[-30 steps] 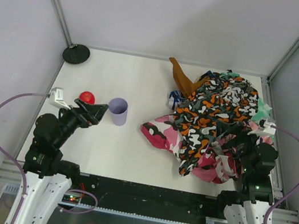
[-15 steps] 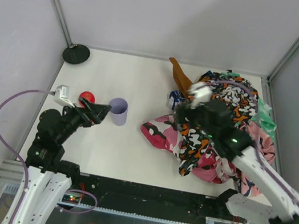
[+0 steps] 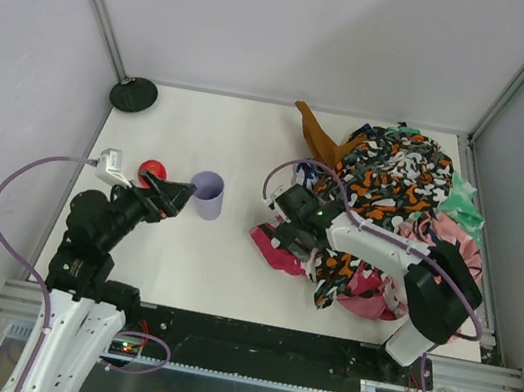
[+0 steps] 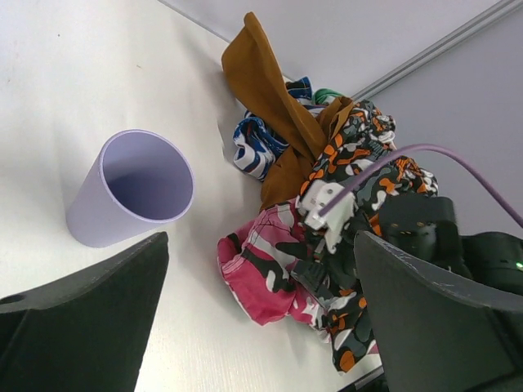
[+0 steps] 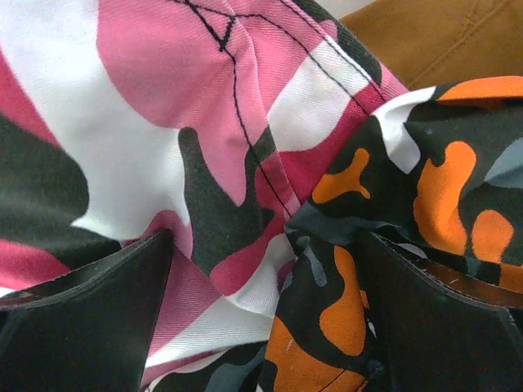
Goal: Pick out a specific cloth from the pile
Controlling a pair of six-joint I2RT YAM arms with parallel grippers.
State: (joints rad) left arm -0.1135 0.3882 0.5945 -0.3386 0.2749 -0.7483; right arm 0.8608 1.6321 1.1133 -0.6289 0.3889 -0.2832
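From the top camera, the big change over the last second is the right arm. It was folded back at the near right of the pile [image 3: 401,185], then swung across it, and it now lies stretched low over the heap with the right gripper [image 3: 280,228] down at the pile's left edge, on the pink camouflage piece [image 3: 269,243]. The cloth [image 3: 319,138] I am after has not shifted. Its rust-brown leg juts out of the far-left side of the pile toward the back wall, with a blue-white piece [image 3: 303,174] between it and my gripper. The left gripper [image 3: 167,196] has barely moved and hovers near the purple cup [image 3: 207,193] and the red ball [image 3: 152,171], well apart from the clothes. In the left wrist view, that gripper's fingers are spread wide with nothing between them. Beyond them I see the cup standing on the white surface [image 4: 98,73], the brown cloth rising behind the blue-white print, and the right arm buried among the camouflage. In the right wrist view, the fingers are spread wide too, clamping nothing, and the frame fills with pink camouflage meeting the orange-black-white camouflage cloth [image 5: 425,196]. Only a sliver of rust-brown shows in the top right corner. I judge the reach has brought me close but onto the wrong fabric, so I should shift toward that brown corner before closing.
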